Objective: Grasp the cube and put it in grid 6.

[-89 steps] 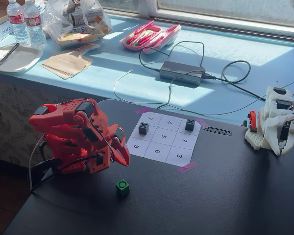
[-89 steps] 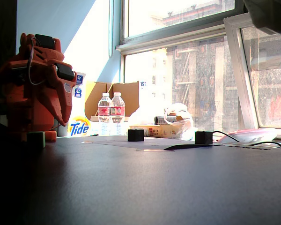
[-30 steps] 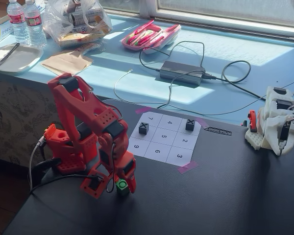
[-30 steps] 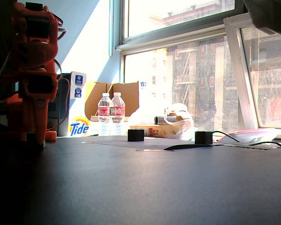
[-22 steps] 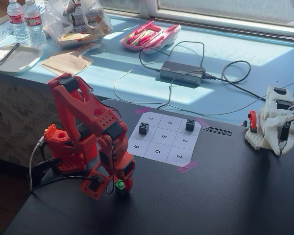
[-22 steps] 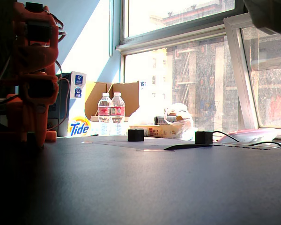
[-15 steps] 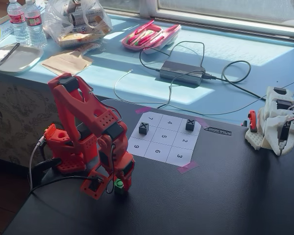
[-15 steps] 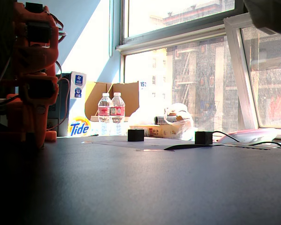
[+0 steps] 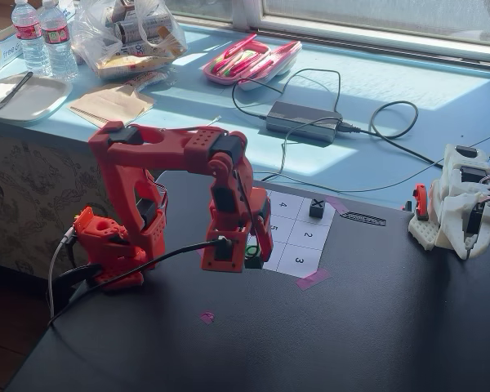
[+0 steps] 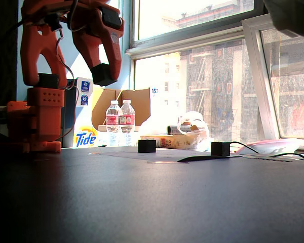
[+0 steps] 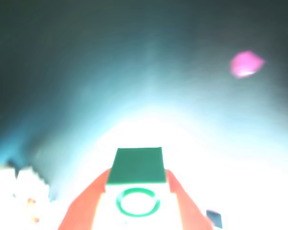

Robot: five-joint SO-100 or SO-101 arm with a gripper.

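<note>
The green cube (image 11: 138, 165) with a ring on its top face sits between my red fingers (image 11: 91, 203) in the wrist view. My gripper (image 11: 137, 175) is shut on it. In a fixed view the gripper (image 9: 253, 258) points down at the near left part of the numbered sheet (image 9: 304, 237), with the dark green cube (image 9: 254, 262) at its tip. Cells 4, 5, 2 and 3 are readable there. The cell left of 3 is mostly covered by the gripper, and its number is hidden. The cube is held clear of the sheet.
A black X cube (image 9: 317, 207) stands on the sheet's far cell; two black cubes (image 10: 147, 146) (image 10: 220, 148) show in the low fixed view. Pink tape (image 9: 313, 279) marks the sheet's corner. A white arm (image 9: 457, 204) stands at the right. Cables and an adapter (image 9: 302, 122) lie behind.
</note>
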